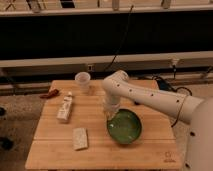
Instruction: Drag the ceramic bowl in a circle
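Camera view, looking down at a wooden table (55,155). Far left of the green bowl (127,129), on the table's back-left corner, right at the edge, a small red thing (50,94), too blurry to name. Left of the bowl and well apart from it, a white carton (65,108) with some dark print on it. Also left of the bowl, but closer to it and a bit nearer the front, a pale flat block (79,138), maybe a sponge. Behind the bowl and to its left, a clear plastic cup (82,81), standing upright near the back edge. Right at the bowl's left rim, the gripper (110,116), pointing down and touching the rim or just above it. Holding the rim or not: no way to tell. Then the bowl itself, sitting upright on the right half of the table, nothing inside, not touching the other things. Above and to the right of the bowl, the thick white arm (150,97), bent over it and reaching in from the right side.
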Robot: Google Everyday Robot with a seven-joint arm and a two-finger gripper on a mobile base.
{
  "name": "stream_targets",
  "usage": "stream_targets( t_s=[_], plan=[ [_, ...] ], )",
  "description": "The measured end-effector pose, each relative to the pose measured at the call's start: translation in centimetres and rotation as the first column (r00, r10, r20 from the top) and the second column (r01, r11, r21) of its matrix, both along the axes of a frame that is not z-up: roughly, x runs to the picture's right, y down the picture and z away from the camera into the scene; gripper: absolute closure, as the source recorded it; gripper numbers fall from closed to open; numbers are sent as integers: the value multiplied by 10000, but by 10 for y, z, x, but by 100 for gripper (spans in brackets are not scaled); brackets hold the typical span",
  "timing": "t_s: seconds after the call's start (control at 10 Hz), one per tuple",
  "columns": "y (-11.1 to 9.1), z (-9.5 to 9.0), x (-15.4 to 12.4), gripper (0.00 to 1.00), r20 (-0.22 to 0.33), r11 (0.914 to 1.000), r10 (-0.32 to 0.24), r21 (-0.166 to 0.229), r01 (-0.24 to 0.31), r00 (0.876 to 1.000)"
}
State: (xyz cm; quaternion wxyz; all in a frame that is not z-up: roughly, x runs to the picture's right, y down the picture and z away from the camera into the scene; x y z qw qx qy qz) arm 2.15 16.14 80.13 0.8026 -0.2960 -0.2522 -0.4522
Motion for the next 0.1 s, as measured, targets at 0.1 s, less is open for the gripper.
stream_targets(
  t_s=[0.1],
  plan=[
    [-3,0,7,100,-181,9998,188,42,-188,9997]
  ],
)
